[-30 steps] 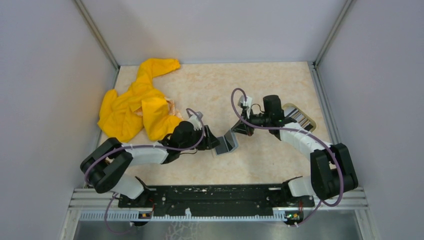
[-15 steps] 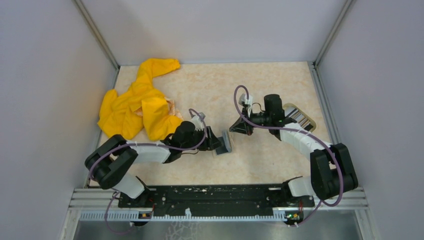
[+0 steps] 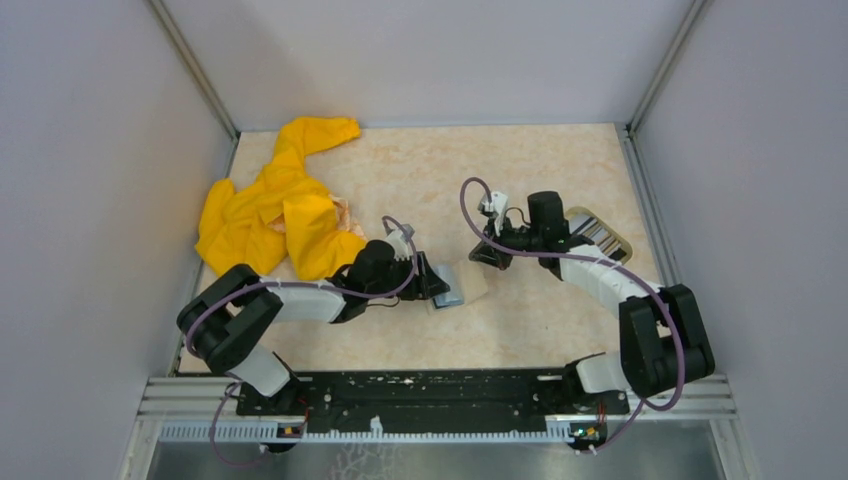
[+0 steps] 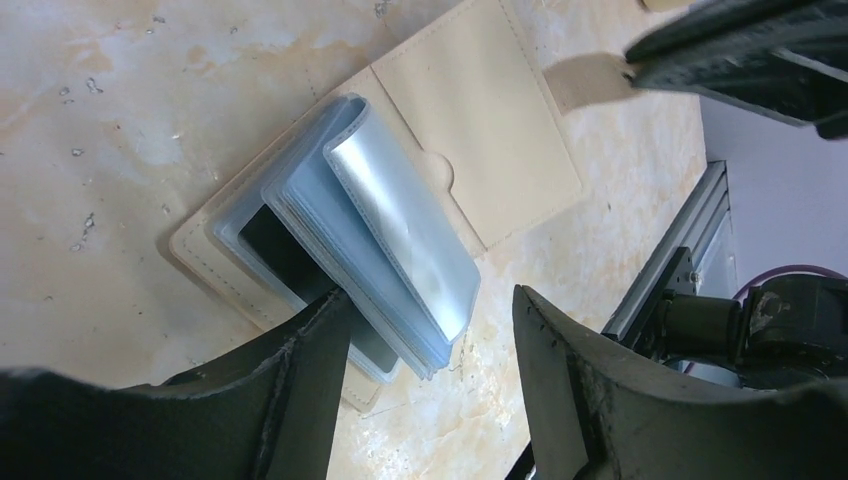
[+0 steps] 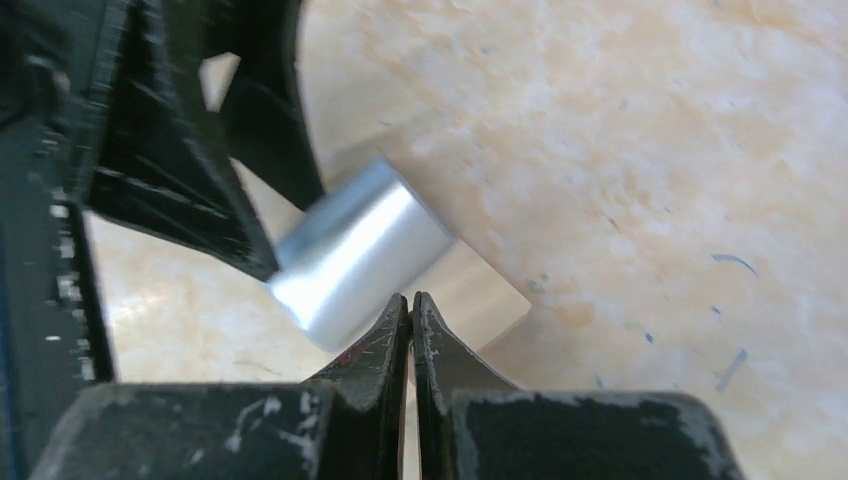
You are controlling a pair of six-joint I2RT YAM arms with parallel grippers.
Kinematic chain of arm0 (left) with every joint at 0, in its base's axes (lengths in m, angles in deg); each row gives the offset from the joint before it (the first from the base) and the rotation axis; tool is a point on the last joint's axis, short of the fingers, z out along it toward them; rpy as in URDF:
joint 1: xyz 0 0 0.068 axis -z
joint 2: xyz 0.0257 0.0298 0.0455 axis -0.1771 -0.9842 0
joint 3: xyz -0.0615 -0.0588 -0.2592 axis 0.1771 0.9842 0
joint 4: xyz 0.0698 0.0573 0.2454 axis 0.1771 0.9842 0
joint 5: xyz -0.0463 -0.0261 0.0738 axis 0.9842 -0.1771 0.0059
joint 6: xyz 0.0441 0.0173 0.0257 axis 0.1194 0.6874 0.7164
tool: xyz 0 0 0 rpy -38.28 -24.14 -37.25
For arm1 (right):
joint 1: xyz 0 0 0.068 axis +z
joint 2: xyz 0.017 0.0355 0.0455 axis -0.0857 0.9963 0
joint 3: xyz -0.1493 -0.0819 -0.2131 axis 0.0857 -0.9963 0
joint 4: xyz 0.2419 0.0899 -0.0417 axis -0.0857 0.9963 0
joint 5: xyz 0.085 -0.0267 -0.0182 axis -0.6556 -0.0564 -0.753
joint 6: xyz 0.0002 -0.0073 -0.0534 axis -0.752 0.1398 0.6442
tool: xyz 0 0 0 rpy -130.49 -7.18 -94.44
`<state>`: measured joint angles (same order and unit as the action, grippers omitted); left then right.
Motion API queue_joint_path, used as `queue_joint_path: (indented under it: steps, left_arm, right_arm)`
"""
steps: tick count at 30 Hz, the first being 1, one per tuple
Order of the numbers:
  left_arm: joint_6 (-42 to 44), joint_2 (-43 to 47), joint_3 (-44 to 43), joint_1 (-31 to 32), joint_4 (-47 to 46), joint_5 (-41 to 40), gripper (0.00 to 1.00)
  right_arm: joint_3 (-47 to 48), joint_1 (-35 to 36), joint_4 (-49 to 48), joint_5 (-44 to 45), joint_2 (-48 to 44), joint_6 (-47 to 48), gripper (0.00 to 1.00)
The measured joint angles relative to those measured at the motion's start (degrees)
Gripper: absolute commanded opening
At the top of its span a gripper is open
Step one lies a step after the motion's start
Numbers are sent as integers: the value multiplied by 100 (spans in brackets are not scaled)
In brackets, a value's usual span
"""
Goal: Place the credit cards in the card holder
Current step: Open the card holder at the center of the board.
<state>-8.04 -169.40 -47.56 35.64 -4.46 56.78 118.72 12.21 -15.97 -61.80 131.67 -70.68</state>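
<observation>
The tan card holder [image 3: 466, 281] lies open on the table between my grippers. In the left wrist view its tan flap [image 4: 480, 110] is spread flat and the stack of pale blue clear sleeves [image 4: 370, 230] stands up from the other half. My left gripper [image 3: 437, 285] is open around the sleeves' near end [image 4: 430, 305], one finger [image 4: 300, 390] on the holder's lower half. My right gripper [image 3: 488, 256] is shut [image 5: 411, 300] and empty just above the holder. The shiny striped credit cards [image 3: 597, 233] lie in an oval dish behind the right arm.
A crumpled yellow cloth [image 3: 278, 212] lies at the back left beside the left arm. The oval cream-rimmed dish [image 3: 622, 258] sits near the right wall. Grey walls close the table on three sides.
The holder went from standing half folded to lying open, its tan flap now flat towards the right gripper. The left gripper has barely moved.
</observation>
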Motion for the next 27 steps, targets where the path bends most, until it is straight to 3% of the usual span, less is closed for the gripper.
queue_joint_path:
  steps: [1,5,7,12,20,27]
  left_arm:
    - [15,2,-2,0,26,-9,65]
    - [122,59,-35,0,236,-90,61]
    - [195,127,-72,0,365,-160,56]
    - [310,463,-74,0,542,-269,54]
    - [345,828,11,0,560,-367,50]
    - [323,396,7,0,570,-299,46]
  right_arm:
    - [7,0,76,195,20,96,0]
    - [7,-7,337,1054,96,437,38]
    - [7,-7,409,1335,105,560,48]
    - [7,-7,455,1399,48,737,54]
    - [4,-7,544,-142,-433,1255,57]
    - [2,48,678,-632,-424,1401,61]
